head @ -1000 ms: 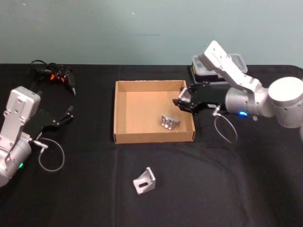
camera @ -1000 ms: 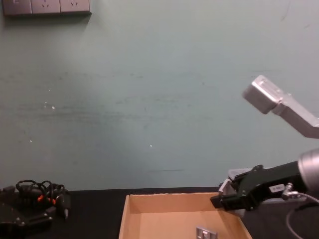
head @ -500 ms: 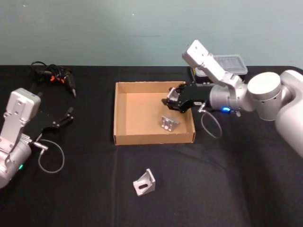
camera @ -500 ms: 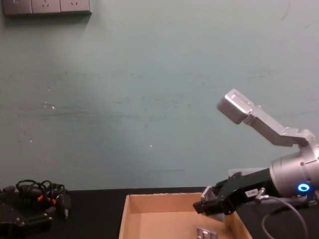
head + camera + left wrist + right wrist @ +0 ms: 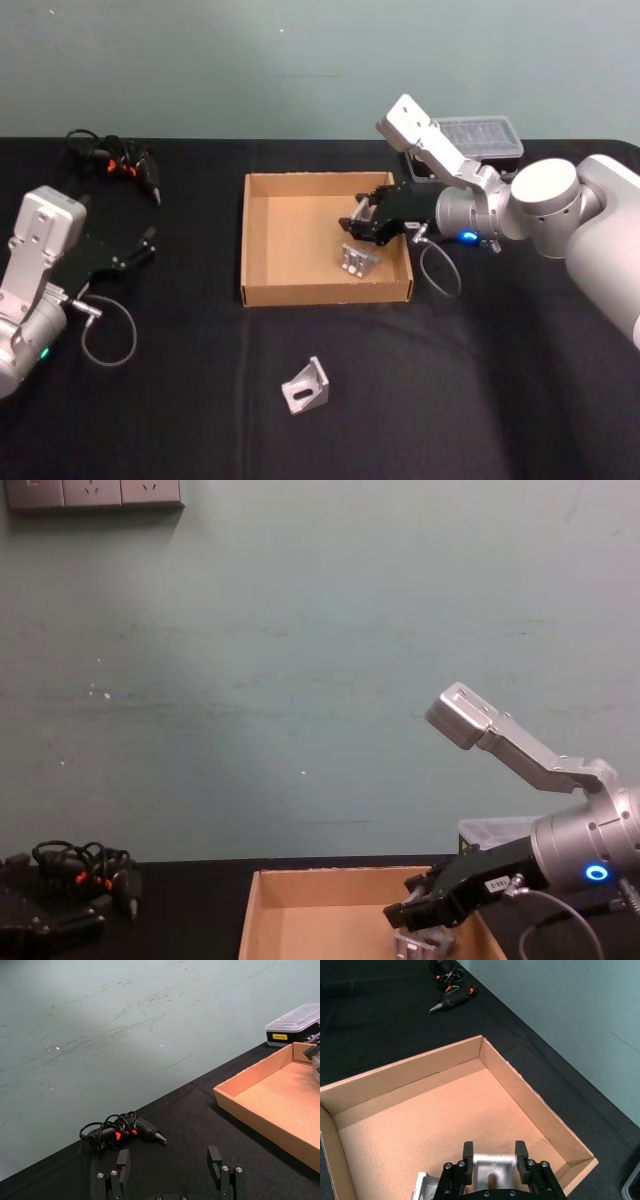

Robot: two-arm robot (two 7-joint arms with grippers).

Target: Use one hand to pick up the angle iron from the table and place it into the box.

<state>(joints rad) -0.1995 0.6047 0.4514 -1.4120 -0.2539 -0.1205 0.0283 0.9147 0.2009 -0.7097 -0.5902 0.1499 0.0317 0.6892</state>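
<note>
Between the fingers of the right claw (image 5: 493, 1162): one angle iron (image 5: 356, 259), still held, low over the floor of the cardboard box (image 5: 262, 292). Well in front of claw, on worktop (image 5: 480, 380): second angle iron (image 5: 305, 385), awaiting pickup. Left claw (image 5: 171, 1174): parked, fingers apart.

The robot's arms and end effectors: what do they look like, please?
Both arms are boxy silver-grey metal, each with a thin grey cable loop near the wrist. The right end effector and left end effector are black, with paired fingers. A blue light glows on the right wrist.
</note>
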